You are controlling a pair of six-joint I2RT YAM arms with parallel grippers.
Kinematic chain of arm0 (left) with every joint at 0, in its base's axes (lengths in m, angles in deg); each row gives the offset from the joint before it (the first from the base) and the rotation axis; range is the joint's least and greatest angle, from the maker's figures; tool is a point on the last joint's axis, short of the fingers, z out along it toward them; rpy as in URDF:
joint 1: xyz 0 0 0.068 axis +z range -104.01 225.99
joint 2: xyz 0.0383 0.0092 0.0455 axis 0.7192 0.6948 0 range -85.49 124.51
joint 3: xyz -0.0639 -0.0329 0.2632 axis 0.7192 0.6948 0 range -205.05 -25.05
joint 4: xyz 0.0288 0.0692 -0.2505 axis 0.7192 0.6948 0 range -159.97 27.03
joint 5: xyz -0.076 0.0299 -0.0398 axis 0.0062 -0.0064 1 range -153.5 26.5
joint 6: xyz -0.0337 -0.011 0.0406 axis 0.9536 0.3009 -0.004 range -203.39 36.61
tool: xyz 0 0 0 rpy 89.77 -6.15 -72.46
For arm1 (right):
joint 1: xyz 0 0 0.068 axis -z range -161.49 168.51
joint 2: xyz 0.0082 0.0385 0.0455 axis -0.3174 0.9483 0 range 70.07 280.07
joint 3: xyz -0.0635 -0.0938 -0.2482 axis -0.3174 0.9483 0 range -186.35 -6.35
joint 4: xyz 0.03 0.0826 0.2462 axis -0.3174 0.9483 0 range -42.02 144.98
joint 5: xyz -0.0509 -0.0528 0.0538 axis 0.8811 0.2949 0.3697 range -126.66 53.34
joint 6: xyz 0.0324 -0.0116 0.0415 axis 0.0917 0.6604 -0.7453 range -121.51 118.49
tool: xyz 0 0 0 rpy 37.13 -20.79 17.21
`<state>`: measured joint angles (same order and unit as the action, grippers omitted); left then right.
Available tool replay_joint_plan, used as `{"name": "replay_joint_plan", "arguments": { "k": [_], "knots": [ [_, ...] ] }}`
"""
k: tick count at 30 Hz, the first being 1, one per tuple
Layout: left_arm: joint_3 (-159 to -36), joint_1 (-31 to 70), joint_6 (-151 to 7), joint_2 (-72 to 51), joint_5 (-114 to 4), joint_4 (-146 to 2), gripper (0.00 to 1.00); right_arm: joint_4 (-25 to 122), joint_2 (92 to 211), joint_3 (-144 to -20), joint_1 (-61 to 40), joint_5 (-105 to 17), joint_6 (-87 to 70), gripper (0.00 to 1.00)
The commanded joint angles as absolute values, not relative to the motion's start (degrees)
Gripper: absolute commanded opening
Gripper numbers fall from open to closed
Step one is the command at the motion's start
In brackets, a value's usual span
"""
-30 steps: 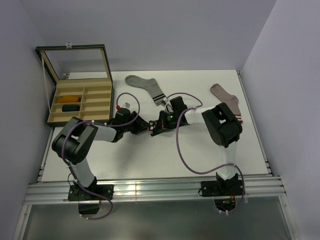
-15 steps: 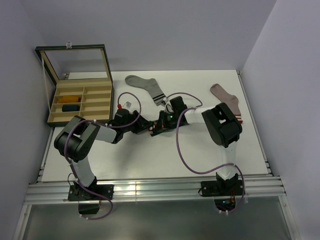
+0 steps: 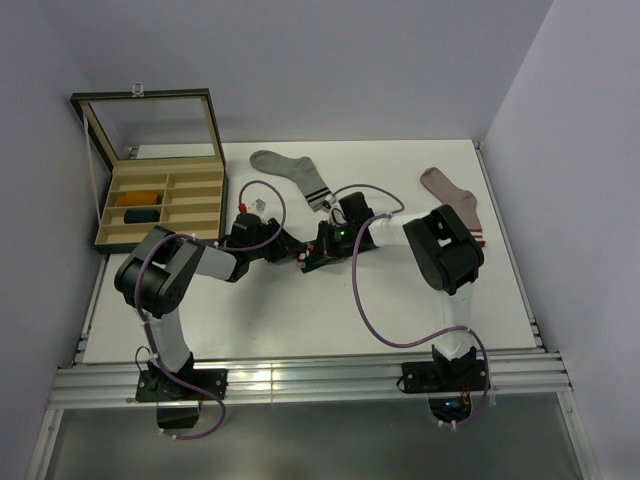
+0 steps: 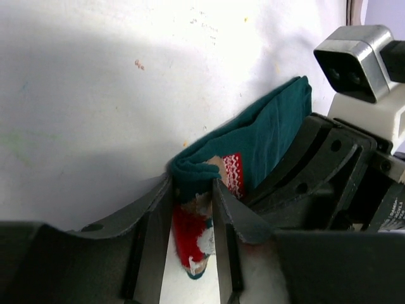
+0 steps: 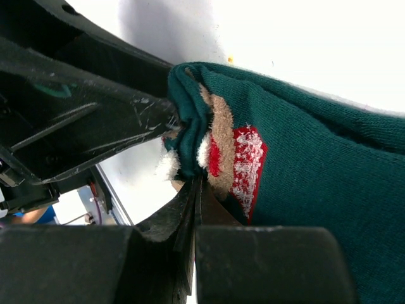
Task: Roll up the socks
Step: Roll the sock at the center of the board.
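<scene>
The dark teal sock [image 4: 266, 136] is lying mid-table [image 3: 300, 320], with its folded end between the partly parted jaws of the left gripper [image 4: 190, 190], which are pinching it. The right gripper [image 5: 195, 193] is resting fully closed against the sock's patterned part; a hold on fabric cannot be told. The mustard sock [image 3: 143, 196] and navy sock [image 3: 143, 214] are lying in the box [image 3: 215, 205] at the left edge. The grey sock [image 3: 280, 165] is lying just behind the grippers and the pinkish sock [image 3: 437, 185] toward the right edge. Bare tabletop is showing toward the near edge.
</scene>
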<state>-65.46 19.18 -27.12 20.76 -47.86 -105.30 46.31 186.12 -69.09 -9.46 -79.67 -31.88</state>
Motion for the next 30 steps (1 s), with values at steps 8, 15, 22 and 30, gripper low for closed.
{"name": "replay_joint_plan", "arguments": {
  "k": [8, 15, 22, 30],
  "knots": [
    [-69.0, 19.4, -28.3, 23.0, -55.7, -91.0, 0.12, 53.7, 186.0, -67.9, -9.9, -71.6, -27.1, 0.00],
    [-75.8, 17.9, -29.4, 20.6, -62.5, -73.9, 0.00, 50.8, 175.3, -63.1, -13.7, -60.0, -25.1, 0.23],
    [-84.2, 15.4, -30.1, 19.9, -70.7, -52.5, 0.00, 41.9, 162.0, -55.6, -22.5, -37.8, -19.2, 0.36],
    [-90.1, 14.1, -31.3, 20.3, -73.7, -42.2, 0.00, 30.4, 161.7, -52.2, -33.9, -22.8, -11.8, 0.56]
  ]
}}
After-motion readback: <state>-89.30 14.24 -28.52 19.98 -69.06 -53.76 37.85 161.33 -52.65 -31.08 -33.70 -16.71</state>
